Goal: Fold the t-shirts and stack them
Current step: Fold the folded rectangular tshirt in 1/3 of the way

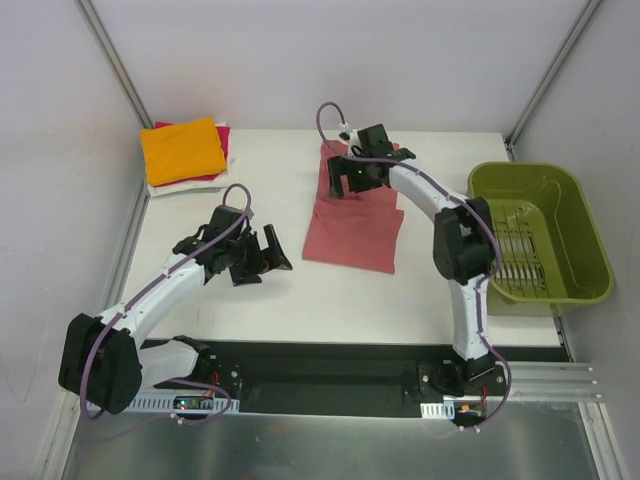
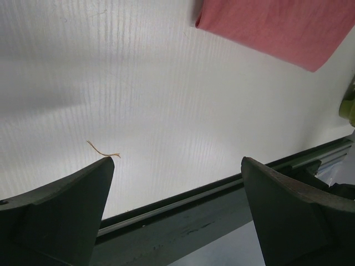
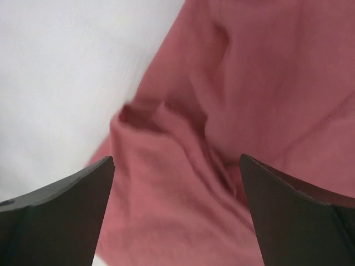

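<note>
Salmon-red shirt (image 1: 352, 235) should handle soft, light, limp; pinch a far corner. Left tool (image 2: 177, 166) and right tool (image 3: 177, 166) both stand apart, empty.

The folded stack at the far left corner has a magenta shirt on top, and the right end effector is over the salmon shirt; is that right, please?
Not quite: the top external view shows an orange shirt on top. The right end effector is indeed over the salmon shirt.
</note>
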Tool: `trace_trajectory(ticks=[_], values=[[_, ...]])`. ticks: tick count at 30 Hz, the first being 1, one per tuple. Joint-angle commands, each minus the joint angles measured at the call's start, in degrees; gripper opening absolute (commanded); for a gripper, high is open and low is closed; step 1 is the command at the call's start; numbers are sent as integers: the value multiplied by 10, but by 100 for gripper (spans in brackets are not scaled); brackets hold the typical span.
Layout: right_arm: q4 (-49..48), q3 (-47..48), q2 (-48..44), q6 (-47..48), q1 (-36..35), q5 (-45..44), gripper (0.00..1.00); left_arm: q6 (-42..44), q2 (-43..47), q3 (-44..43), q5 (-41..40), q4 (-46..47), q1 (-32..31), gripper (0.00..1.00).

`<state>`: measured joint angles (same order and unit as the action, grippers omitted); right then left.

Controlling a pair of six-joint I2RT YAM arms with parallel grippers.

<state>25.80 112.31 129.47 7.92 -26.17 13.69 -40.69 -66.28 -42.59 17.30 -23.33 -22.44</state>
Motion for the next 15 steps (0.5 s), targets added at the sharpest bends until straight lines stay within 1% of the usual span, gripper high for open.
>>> trace_trajectory(ticks=[1, 2, 4, 5, 6, 8, 10, 11, 15], values=[[-65, -182, -219, 140, -37, -25, 99, 3, 18, -1, -28, -17, 1, 99], [-74, -270, -275, 165, -53, -37, 100, 6, 21, -4, -33, -22, 2, 99], [-57, -326, -316, 225, -69, -47, 100, 10, 25, -6, -48, -27, 4, 99], [-42, -356, -341, 235, -81, -49, 99, 17, 26, -11, -52, -36, 5, 99], [-8, -371, -351, 242, -89, -56, 100, 19, 26, -14, -57, -39, 9, 99], [17, -393, -371, 257, -115, -75, 99, 27, 26, -24, -66, -48, 13, 99], [37, -417, -376, 267, -134, -113, 96, 31, 26, -28, -80, -59, 17, 99], [43, -421, -373, 270, -149, -122, 94, 33, 27, -32, -83, -63, 20, 99], [63, -406, -329, 272, -165, -133, 84, 40, 34, -35, -97, -80, 33, 99]])
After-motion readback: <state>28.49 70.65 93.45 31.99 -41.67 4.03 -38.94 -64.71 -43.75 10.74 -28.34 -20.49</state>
